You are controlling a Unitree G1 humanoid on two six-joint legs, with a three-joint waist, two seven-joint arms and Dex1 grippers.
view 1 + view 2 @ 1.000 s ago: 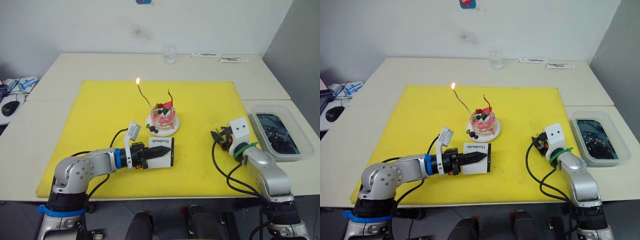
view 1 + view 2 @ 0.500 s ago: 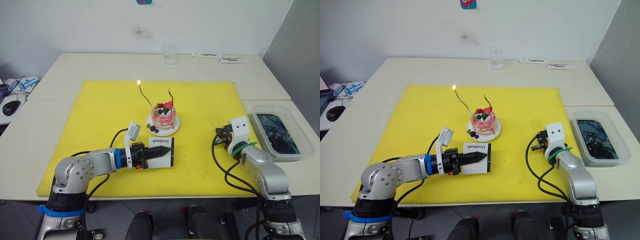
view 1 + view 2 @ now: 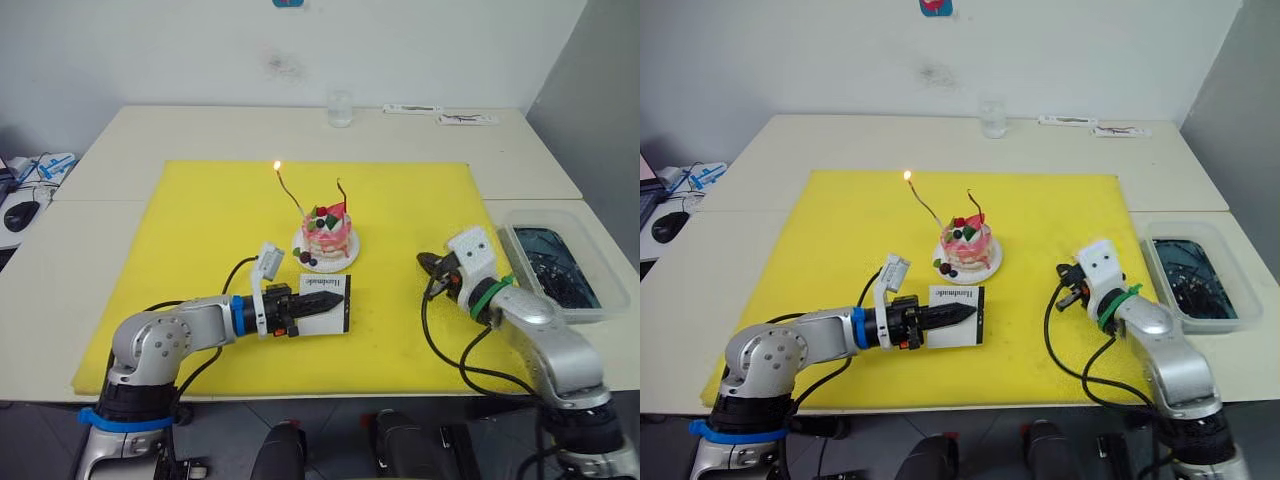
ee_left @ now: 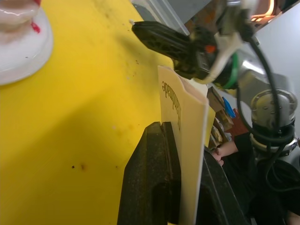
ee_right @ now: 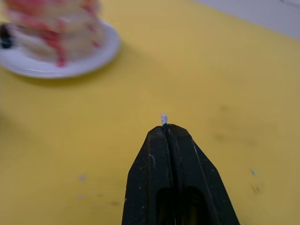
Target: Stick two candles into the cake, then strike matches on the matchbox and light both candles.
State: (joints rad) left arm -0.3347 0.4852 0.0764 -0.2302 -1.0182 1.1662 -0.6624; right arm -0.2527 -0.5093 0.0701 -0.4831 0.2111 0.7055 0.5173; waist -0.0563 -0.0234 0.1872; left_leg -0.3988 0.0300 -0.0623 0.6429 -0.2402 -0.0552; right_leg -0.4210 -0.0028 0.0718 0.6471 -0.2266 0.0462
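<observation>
The pink-and-white cake point(image 3: 326, 233) stands on its white plate mid-mat with both candles stuck in it. The left candle point(image 3: 288, 195) burns with a small flame; the right candle point(image 3: 341, 193) is unlit. My left gripper point(image 3: 338, 300) lies low on the mat in front of the cake, shut on the white matchbox point(image 3: 322, 286), held on edge in the left wrist view point(image 4: 187, 136). My right gripper point(image 3: 424, 262) hovers right of the matchbox, shut on a match whose pale tip point(image 5: 163, 118) pokes out between the fingers.
A yellow mat point(image 3: 200, 230) covers the table's middle. A clear tub point(image 3: 556, 262) with dark contents sits at the right edge. A glass point(image 3: 339, 108) and flat white items point(image 3: 440, 113) stand at the back. A mouse point(image 3: 18, 215) lies far left.
My right gripper has moved left across the mat, closer to the matchbox and cake. The left gripper still holds the matchbox in place. The left candle keeps burning.
</observation>
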